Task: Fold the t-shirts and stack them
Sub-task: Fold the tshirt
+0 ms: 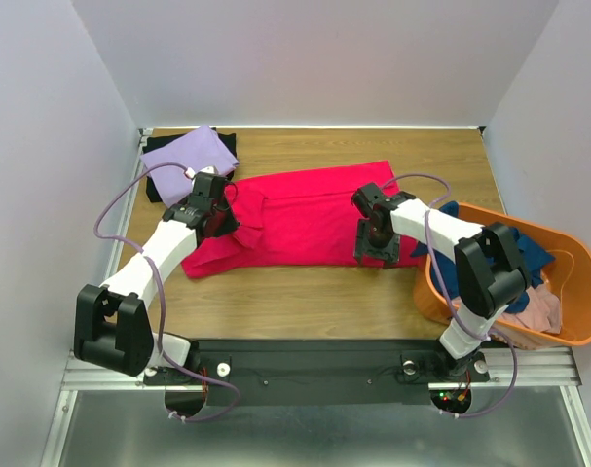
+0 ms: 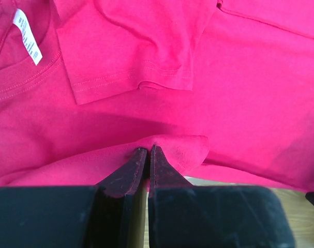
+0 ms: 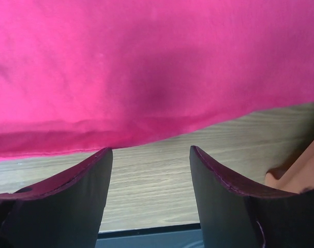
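Note:
A crimson-pink t-shirt [image 1: 305, 219] lies spread across the middle of the table, one sleeve [image 2: 136, 51] folded inward and its white neck label [image 2: 29, 36] showing. My left gripper [image 2: 148, 150] is shut on a raised fold of this shirt at its left side [image 1: 229, 226]. At the shirt's near right hem, my right gripper [image 1: 376, 255] hangs open, with bare wood between its fingers [image 3: 151, 152] and the hem [image 3: 146, 77] just beyond the tips. A folded lavender t-shirt [image 1: 188, 151] rests on a black one [image 1: 159, 190] at the back left.
An orange plastic tub [image 1: 568, 292] stands at the right edge, close to my right arm, holding a navy shirt [image 1: 529, 253] and a dusty pink shirt [image 1: 538, 311]. Its orange wall [image 3: 301, 170] shows beside my right finger. White walls enclose the table.

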Controlling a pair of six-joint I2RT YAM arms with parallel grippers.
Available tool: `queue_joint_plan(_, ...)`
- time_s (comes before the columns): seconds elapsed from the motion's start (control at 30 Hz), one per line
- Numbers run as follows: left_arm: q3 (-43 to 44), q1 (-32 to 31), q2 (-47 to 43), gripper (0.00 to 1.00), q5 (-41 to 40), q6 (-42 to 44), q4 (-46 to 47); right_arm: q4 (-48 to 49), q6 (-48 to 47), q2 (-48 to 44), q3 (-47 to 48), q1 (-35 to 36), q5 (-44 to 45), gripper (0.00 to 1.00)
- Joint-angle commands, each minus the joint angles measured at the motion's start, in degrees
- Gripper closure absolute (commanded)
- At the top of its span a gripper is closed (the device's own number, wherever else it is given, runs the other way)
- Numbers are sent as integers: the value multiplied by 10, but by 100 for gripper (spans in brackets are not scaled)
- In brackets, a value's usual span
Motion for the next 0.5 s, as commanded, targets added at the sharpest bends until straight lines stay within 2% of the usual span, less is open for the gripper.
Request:
queue_joint_plan(0.0,10,23,-8,100,5,41,2,7,57,-9,-4,2,20,33)
queue_joint_plan(0.17,27,53,-9,100,1,72,14,12,90,-7,13,2,45,32)
queue_joint_plan(0.47,49,67,13,100,12,129,11,10,151,-3,29,3,91,31)
